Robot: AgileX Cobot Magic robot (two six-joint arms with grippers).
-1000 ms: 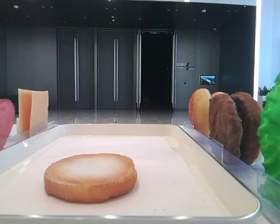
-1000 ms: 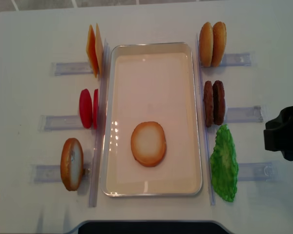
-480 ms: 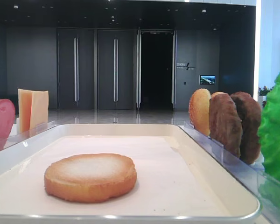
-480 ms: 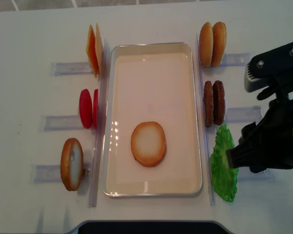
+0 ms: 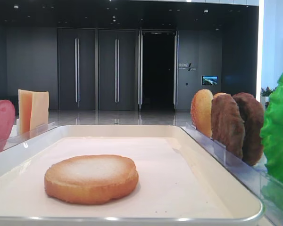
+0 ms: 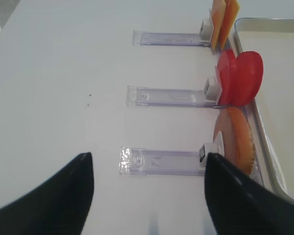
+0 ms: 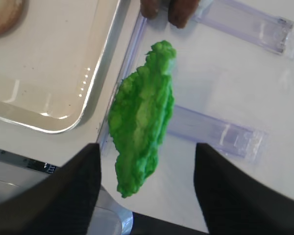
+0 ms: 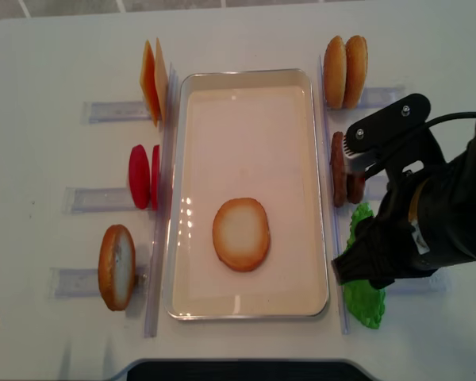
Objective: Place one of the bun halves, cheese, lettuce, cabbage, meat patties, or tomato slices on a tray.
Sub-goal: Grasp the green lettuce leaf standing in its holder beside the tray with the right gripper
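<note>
The cream tray [image 8: 246, 75] holds one bun half [image 8: 241, 234] lying flat, which also shows in the low view [image 5: 91, 178]. The green lettuce [image 7: 141, 112] stands on edge just right of the tray; the right arm covers most of it from overhead [image 8: 363, 308]. My right gripper [image 7: 147, 147] hangs open above the lettuce, with a finger on each side and apart from it. My left gripper [image 6: 147, 159] is open over bare table, left of a standing bun half [image 6: 237, 142]. Cheese [image 8: 153, 82], tomato slices [image 8: 143, 176], meat patties [image 8: 339, 168] and three bun halves [image 8: 345, 71] stand beside the tray.
Clear plastic holders [image 8: 103, 111] lie flat on the white table on both sides of the tray, one under each food stack [image 7: 220, 132]. A dark edge [image 8: 238, 371] runs along the table's front.
My right arm has come in from the right edge and moved left over the lettuce, now hiding most of it and part of the patties. The left gripper and the food have not moved.
</note>
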